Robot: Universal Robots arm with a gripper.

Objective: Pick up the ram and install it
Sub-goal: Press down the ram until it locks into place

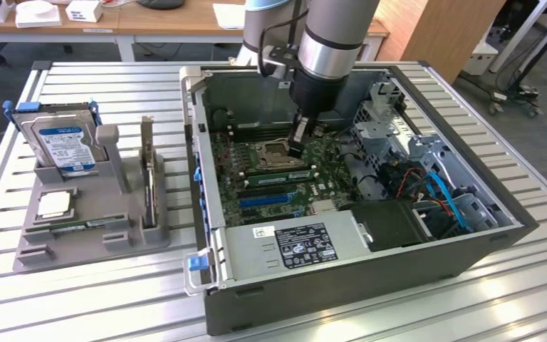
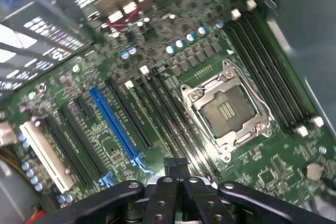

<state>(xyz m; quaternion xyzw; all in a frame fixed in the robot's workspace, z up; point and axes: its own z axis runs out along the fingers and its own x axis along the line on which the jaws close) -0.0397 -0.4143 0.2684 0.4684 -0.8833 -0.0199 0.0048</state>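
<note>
A: How far along does the job look?

B: Well in, I'd judge. The gripper (image 1: pixel 298 146) is down inside the open computer case (image 1: pixel 350 285), in the middle of the exterior frame, right over the motherboard (image 1: pixel 273 178) beside the empty CPU socket (image 1: pixel 266 151).

A: And the ram?

B: A green stick, the ram (image 1: pixel 283 165), lies along the slots just below the socket in the exterior view, a little way from the gripper's tip. In the wrist view a small dark end piece (image 2: pixel 176 165) pokes up between the black fingers (image 2: pixel 157 203) at the bottom centre of the frame, over the dark memory slots (image 2: pixel 173 124). I take that for the gripper's own closed fingertips, though I can't be certain.

A: So is the gripper holding it?

B: The fingers are drawn in narrow, closed together. They are shut on nothing, so they don't hold the stick.

A: Is it seated?

B: It sits in line with a slot, so pick-up and carry look done. Whether it is fully pushed home and the latches have caught, the views don't settle.

A: Anything else around?

B: On the tabletop (image 1: pixel 83 299), at the left of the exterior frame, a grey holder (image 1: pixel 83 235) carries a blue-labelled hard drive (image 1: pixel 63 146) and an upright card (image 1: pixel 147 178), well apart from the gripper.
</note>
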